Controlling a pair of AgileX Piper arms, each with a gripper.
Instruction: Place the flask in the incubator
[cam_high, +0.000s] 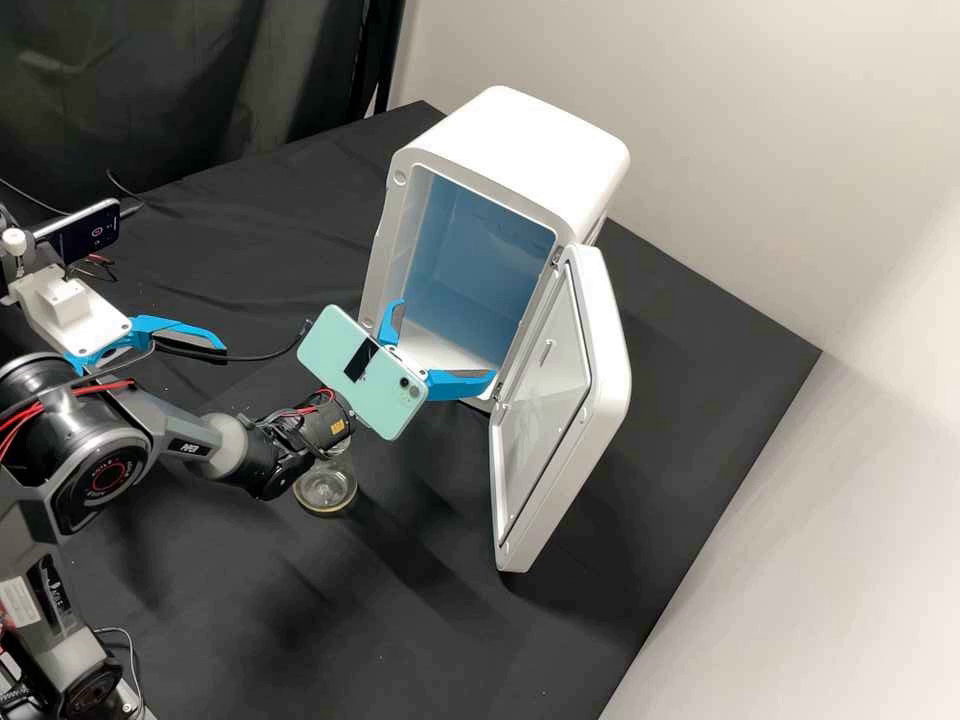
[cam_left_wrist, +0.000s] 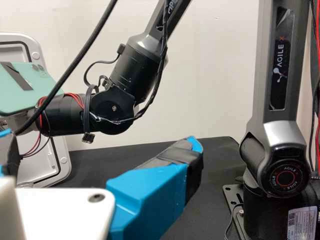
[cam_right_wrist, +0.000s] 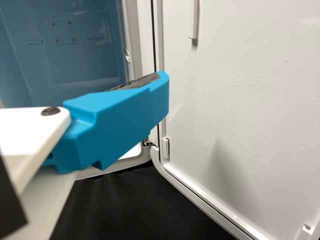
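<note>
Well to the left of the incubator (cam_high: 520, 150), the left gripper (cam_high: 180, 345) is held parted and empty. The glass flask (cam_high: 325, 488) is found on the bench in front of the incubator, under the right arm's wrist. The right gripper (cam_high: 445, 340) is spread wide at the incubator's mouth, with nothing held. The flask could be toppled if that wrist were lowered carelessly, and the open door (cam_high: 600, 340) could be nudged shut by a finger.
</note>
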